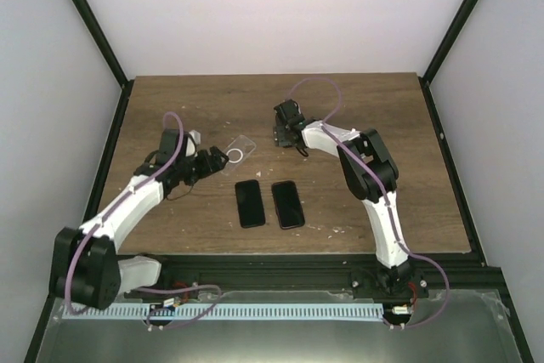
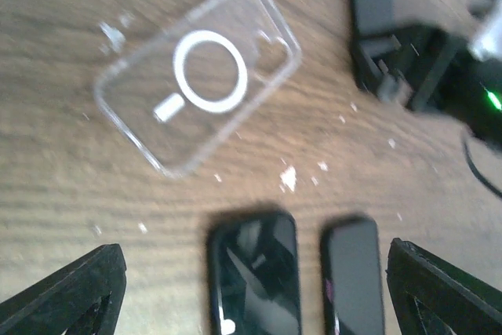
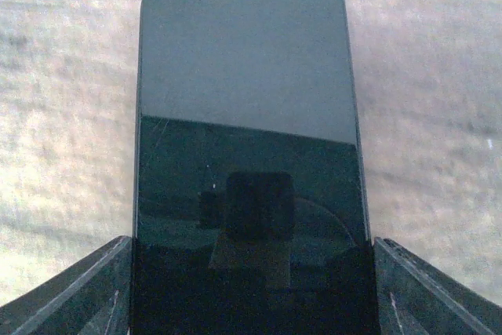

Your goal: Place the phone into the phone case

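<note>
right wrist: phone (image 3: 247, 76) in the right hand's (image 3: 251, 272) wide grip, finger against each edge

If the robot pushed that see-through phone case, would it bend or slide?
The clear case looks thin and hollow, so it's probably light and a bit bendy. It lies flat on the wooden table, so a push would likely slide it, not tip it.

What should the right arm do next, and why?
Probably squeeze the right jaws onto the phone and lift it. They sit on either side of it, though I can't tell if they grip yet, and the clear case lies empty.
</note>
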Controlling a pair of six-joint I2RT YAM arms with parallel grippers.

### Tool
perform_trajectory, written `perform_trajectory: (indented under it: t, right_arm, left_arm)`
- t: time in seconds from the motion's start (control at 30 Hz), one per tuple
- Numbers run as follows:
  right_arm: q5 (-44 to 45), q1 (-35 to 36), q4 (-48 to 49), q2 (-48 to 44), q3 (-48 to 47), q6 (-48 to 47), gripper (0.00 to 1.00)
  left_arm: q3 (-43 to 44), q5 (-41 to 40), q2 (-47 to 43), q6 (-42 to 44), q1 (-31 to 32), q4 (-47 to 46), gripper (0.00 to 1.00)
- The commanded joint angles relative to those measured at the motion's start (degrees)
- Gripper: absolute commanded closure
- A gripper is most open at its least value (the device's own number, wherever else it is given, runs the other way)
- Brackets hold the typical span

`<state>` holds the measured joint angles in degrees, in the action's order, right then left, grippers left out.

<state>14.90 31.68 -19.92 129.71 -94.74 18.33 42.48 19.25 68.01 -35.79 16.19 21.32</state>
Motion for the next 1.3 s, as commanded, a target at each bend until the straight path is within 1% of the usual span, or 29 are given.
perform_trajectory:
  t: [0.0,0.13,0.23,0.33,0.47,0.53,0.67,0.73,0.83,0.9,1.03,1.27]
  right_arm:
    - [-3.73,-1.12,1.11,-5.57,8.38,-1.37,0.24]
    - [-5.84,-1.43,2.60,-10.88,15.99,-1.73,0.24]
    - [-6.90,-1.44,3.89,-15.16,21.33,-2.01,0.24]
    - [-7.46,-1.53,4.20,-18.44,25.06,-2.41,0.24]
    - [-9.01,-1.53,5.03,-21.61,29.57,-2.53,0.25]
    - [-9.88,-1.53,4.84,-22.97,31.16,-2.08,0.25]
    - [-12.45,-1.53,3.99,-25.59,33.92,-0.54,0.26]
    - [-13.19,-1.51,3.66,-26.85,34.84,-0.38,0.22]
    - [-11.64,-1.53,4.03,-27.84,35.05,-1.47,0.09]
    - [-11.19,-1.61,3.86,-27.43,34.05,-2.68,0.06]
    - [-10.72,-1.68,2.96,-25.04,30.72,-3.95,0.05]
    - [-10.11,-1.67,2.07,-22.06,28.23,-7.13,0.09]
  left_arm:
    - [3.48,-5.80,9.01,-0.43,-3.28,-5.90,0.09]
    - [7.54,-6.11,18.83,0.84,-4.56,-9.79,0.12]
    - [12.69,-6.57,25.79,2.75,-4.61,-7.46,0.15]
    - [15.88,-6.88,30.90,4.04,-4.65,-6.29,0.17]
    - [19.32,-4.83,36.81,6.10,-4.64,-6.53,0.21]
    - [21.32,-2.98,39.55,7.56,-4.66,-6.46,0.25]
    - [24.57,1.27,43.25,9.73,-4.66,-8.23,0.28]
    - [26.27,3.54,44.75,10.51,-4.59,-9.23,0.28]
    - [29.05,6.55,47.19,10.61,-4.63,-9.83,0.29]
    - [31.00,9.26,48.91,10.29,-4.64,-9.57,0.29]
    - [32.44,14.30,51.20,8.39,-4.18,-10.82,0.29]
    - [31.69,21.31,53.28,4.00,-1.90,-14.42,0.31]
